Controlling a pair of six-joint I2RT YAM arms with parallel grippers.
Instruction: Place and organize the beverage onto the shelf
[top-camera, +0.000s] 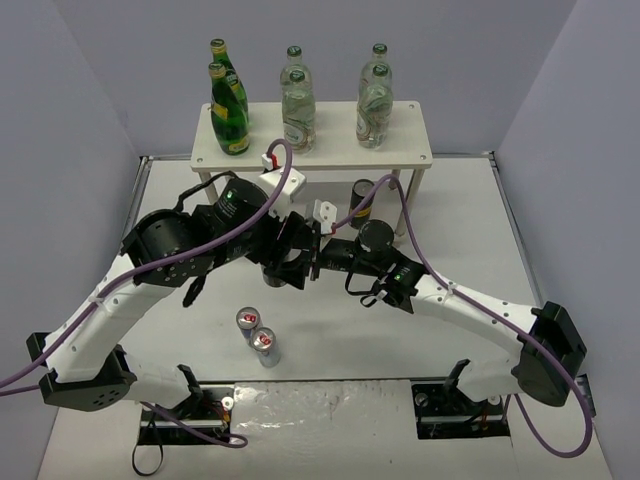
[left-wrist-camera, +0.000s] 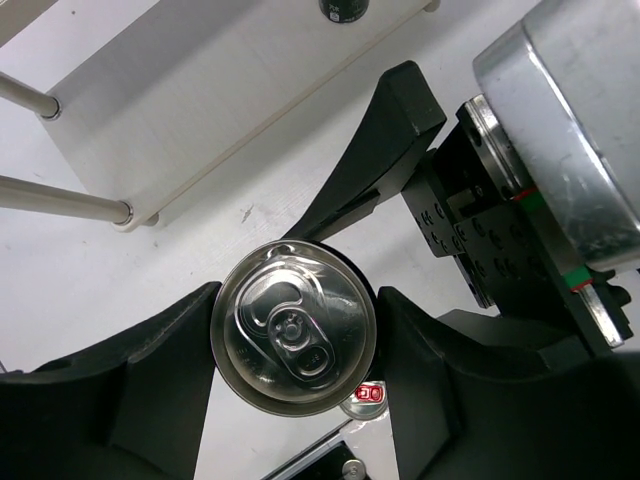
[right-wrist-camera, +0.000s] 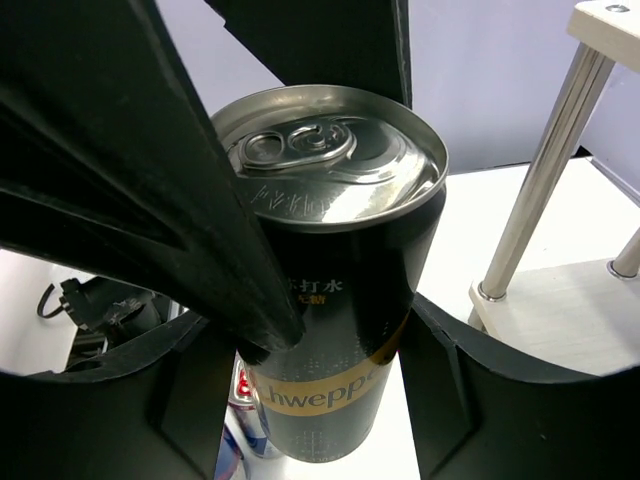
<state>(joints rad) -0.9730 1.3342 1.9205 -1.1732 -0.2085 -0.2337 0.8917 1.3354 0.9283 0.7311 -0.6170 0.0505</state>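
A black can (left-wrist-camera: 293, 330) with a gold band (right-wrist-camera: 350, 330) hangs in mid-air in front of the shelf (top-camera: 410, 130). My left gripper (left-wrist-camera: 295, 345) is shut on it from above, one finger on each side of its rim. My right gripper (right-wrist-camera: 330, 400) comes in from the side and is shut on the can's body lower down. In the top view the two grippers meet at the middle (top-camera: 300, 258) and hide the can. Two dark-green bottles (top-camera: 230, 110) and several clear bottles (top-camera: 298, 105) stand on the shelf's top board. A second black can (top-camera: 362, 198) stands under it.
Two silver-blue-red cans (top-camera: 258, 335) stand on the table near the arm bases, just below the held can (right-wrist-camera: 245, 420). The shelf's thin white legs (right-wrist-camera: 540, 180) and its lower board (left-wrist-camera: 200, 120) are close behind the grippers. Purple cables loop over both arms.
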